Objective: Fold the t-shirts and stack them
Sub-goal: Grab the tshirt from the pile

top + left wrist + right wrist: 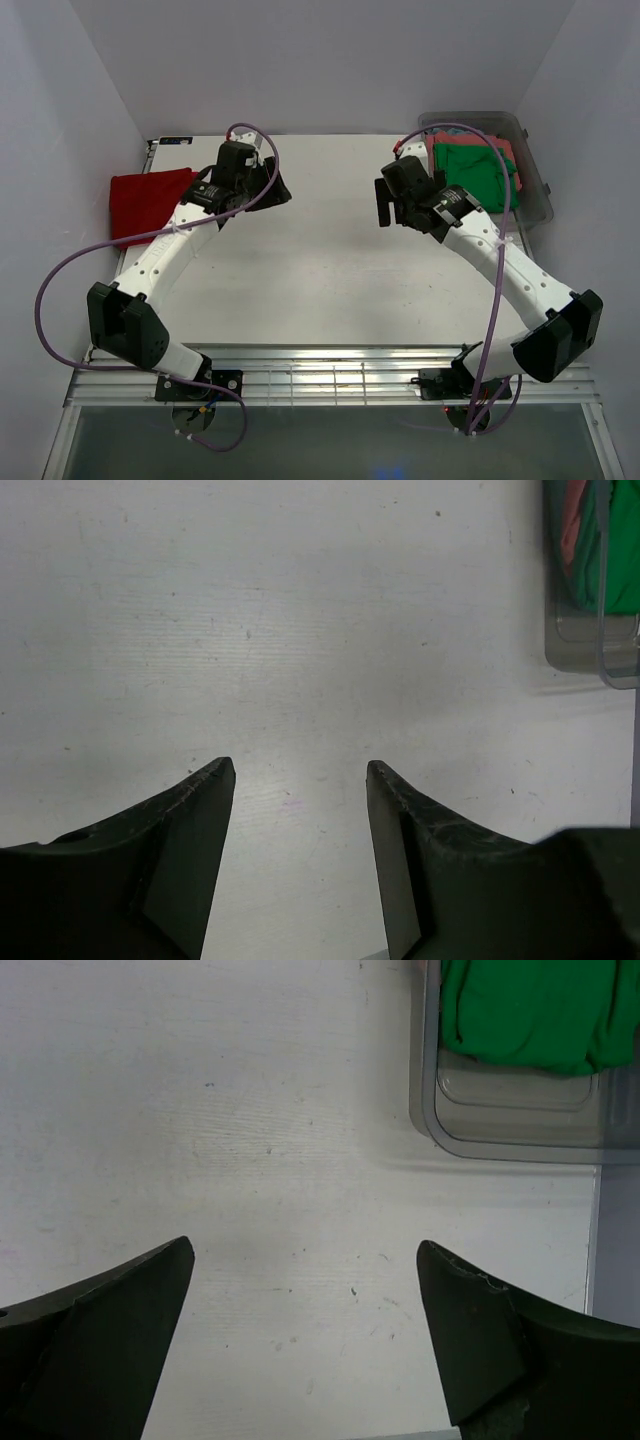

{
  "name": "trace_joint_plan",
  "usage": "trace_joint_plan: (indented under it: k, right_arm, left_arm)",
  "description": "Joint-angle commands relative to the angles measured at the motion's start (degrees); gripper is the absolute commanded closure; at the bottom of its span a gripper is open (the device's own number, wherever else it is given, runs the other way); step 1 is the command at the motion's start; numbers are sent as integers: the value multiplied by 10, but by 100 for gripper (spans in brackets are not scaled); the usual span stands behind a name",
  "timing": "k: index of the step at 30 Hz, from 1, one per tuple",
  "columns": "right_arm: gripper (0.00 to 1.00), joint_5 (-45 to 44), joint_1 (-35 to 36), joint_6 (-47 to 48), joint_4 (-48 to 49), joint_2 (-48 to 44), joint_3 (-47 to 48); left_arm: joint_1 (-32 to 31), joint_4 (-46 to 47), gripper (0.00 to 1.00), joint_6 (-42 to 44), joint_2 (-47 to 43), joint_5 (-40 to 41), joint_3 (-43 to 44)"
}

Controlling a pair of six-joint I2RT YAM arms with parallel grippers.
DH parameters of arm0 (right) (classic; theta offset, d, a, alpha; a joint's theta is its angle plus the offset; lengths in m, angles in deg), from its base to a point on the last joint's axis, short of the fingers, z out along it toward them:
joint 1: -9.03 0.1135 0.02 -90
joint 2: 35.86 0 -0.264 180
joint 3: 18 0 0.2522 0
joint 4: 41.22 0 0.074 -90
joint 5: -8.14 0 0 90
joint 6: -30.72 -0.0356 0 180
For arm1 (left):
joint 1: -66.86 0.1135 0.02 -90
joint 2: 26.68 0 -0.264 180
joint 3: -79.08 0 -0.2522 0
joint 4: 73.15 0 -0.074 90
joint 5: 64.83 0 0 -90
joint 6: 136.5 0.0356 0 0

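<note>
Red t-shirt (145, 200) at left edge of counter (320, 270), green t-shirt (480, 175) in bin (538, 195) at far right corner, left gripper (298, 770) and right gripper (305, 1250) released, empty

The wide middle of the table (320, 270) lies bare, with room to pass freely. At the far right corner the clear bin (533, 208) stands in the way, a green t-shirt (480, 175) heaped inside it. At the far left edge lies a red t-shirt (145, 200), low and flat. Walls (60, 150) close in left, back and right.

Several t-shirts (148, 203), one bin (536, 185), two arms (160, 256).
</note>
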Motion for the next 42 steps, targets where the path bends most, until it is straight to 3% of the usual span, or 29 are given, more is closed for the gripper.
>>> trace_joint_plan:
  k: [1,5,10,13,18,26,34,42]
  right_arm:
    - [1,-28,-35,89,154,-29,-55]
    - [7,38,-172,114,267,13,-90]
    - [9,111,-277,109,273,160,28]
    - [9,126,-298,118,269,238,107]
    - [20,173,-317,121,264,357,206]
    - [28,167,-335,115,260,470,345]
    - [30,135,-346,119,260,513,400]
    - [30,126,-360,120,261,531,383]
  left_arm:
    - [0,-4,35,-8,-30,-18,-24]
    - [0,-6,36,-14,-47,-16,-50]
    - [0,-6,36,-19,-71,-14,-78]
    - [0,-8,36,-19,-80,-15,-94]
    - [0,-9,36,-23,-102,-4,-122]
    - [0,-20,36,-17,-134,9,-166]
    - [0,-20,36,-2,-132,29,-182]
    - [0,-14,36,0,-101,27,-175]
